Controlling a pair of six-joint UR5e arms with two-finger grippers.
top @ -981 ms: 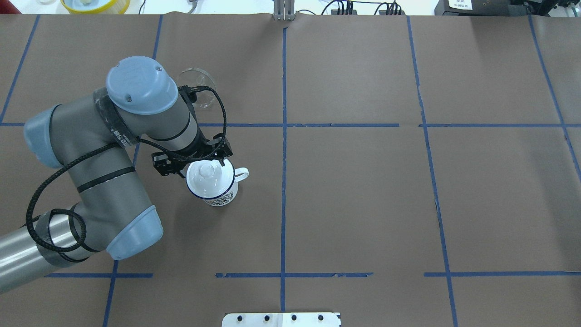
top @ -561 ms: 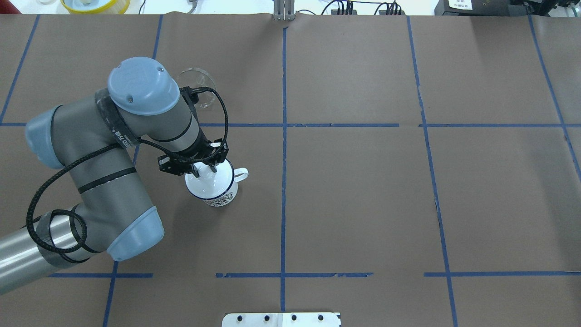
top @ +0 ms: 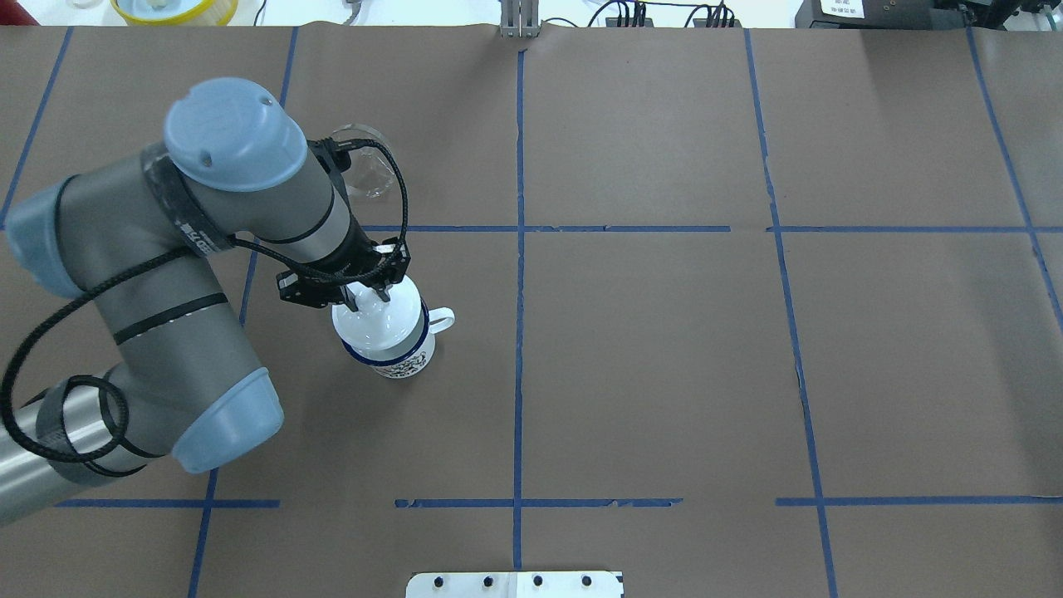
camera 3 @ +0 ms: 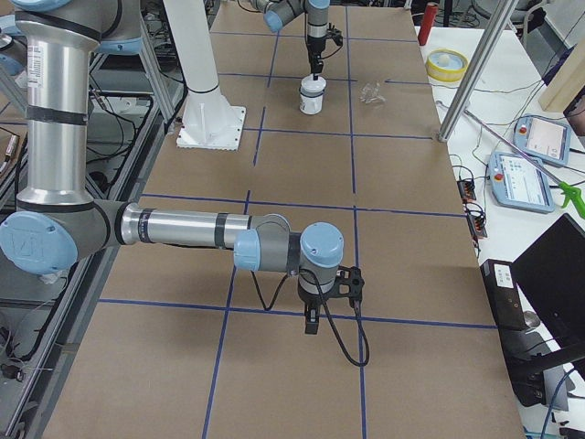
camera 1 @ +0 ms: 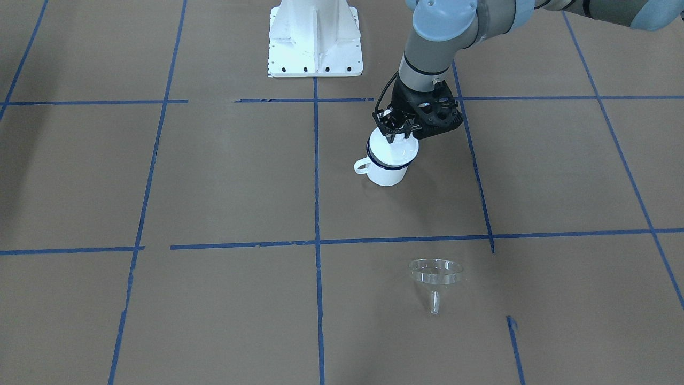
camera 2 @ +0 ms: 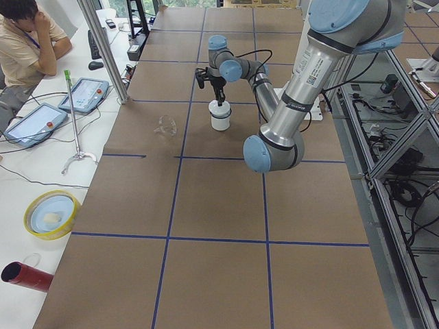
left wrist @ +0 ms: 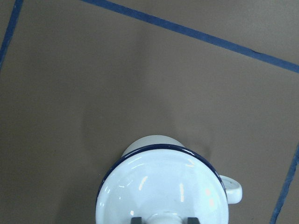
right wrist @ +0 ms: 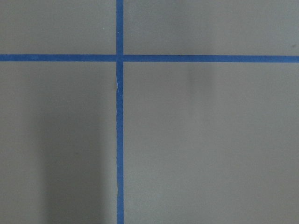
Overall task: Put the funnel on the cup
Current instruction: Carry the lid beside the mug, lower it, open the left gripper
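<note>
The cup is a white enamel mug with a dark rim, standing left of the table's centre; it also shows in the front view. My left gripper is shut on the knob of a white domed lid and holds it just above the cup, shifted slightly off it. In the left wrist view the lid covers most of the cup. The clear funnel lies on the table farther out, apart from the cup, and is partly hidden by my arm overhead. My right gripper hangs over bare table; whether it is open I cannot tell.
Brown paper with blue tape lines covers the table. The white robot base plate stands at the near edge. A yellow bowl and tablets lie beyond the far edge, where a person sits.
My left gripper came down over the lid's knob, shut on it, then rose with the lid, which has shifted slightly left off the cup. The funnel has not moved.
</note>
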